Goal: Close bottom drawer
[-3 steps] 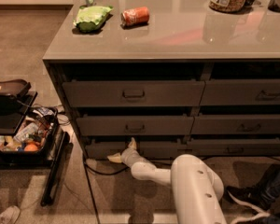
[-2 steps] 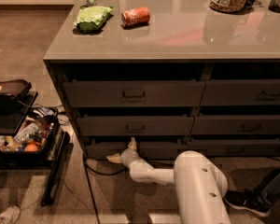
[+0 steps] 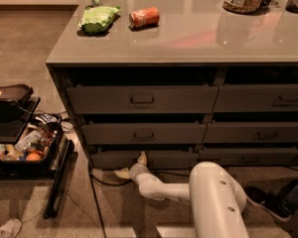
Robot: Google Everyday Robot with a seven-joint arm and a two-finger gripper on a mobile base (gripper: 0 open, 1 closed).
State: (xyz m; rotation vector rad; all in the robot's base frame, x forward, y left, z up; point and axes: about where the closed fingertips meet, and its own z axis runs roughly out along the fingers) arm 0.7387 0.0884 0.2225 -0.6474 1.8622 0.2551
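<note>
Right now your gripper (image 3: 131, 165), its 2 fingers spread and empty, sits near the floor just before the bottom drawer (image 3: 171, 159), whose long front runs left-right directly behind it.

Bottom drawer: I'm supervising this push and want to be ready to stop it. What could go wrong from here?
The hand sits low at the front of the bottom drawer, open, with one finger pointing up at it; that finger could slip off instead of pushing.
A black cable lies just under the hand and might snag.
A person's shoe is close beside the arm and could get bumped.
</note>
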